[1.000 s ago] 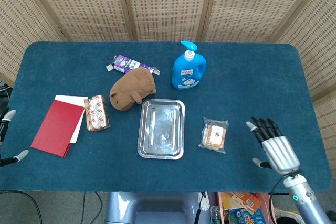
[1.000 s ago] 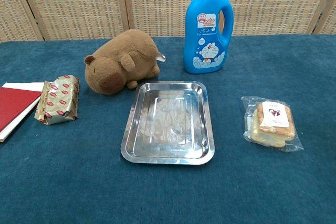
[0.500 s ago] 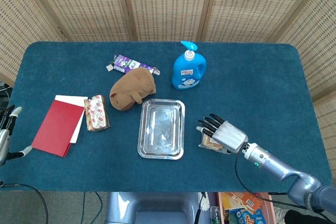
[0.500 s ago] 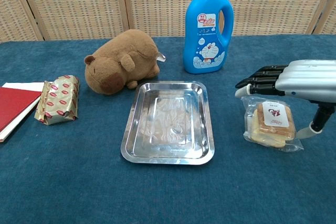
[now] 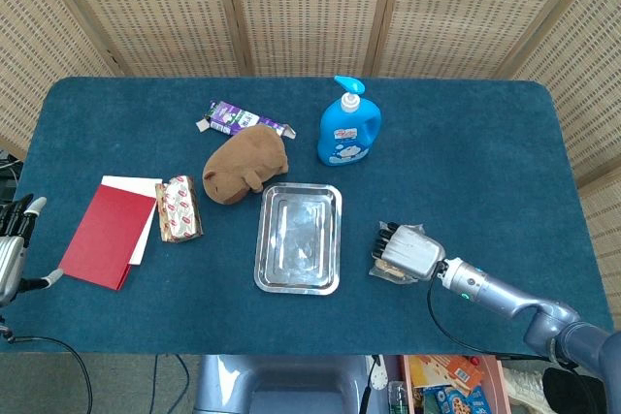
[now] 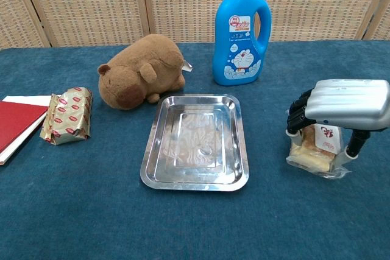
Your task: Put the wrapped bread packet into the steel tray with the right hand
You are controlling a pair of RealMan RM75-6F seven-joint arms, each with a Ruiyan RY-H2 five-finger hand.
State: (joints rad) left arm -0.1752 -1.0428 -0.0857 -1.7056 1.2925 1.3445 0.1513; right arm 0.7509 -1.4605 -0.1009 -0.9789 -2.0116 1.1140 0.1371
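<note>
**Slack film is the weak point of the lift**

While the right robot hand (image 6: 341, 111) sits over the wrapped bread packet (image 6: 317, 147), its fingers (image 6: 297, 117) curl down one side and the thumb drops on the other. Contact looks made, but whether the hold is firm cannot be told. The packet lies on the bench (image 5: 466, 152), at about three o'clock from the steel tray (image 5: 299, 238) and apart from it. If only loose wrapper is caught, the bread could sag or slip out mid-carry. A low carry could also catch the tray's raised rim. The left robot hand (image 5: 12, 249) hangs off the bench's nine o'clock edge, fingers apart, holding nothing.
</note>
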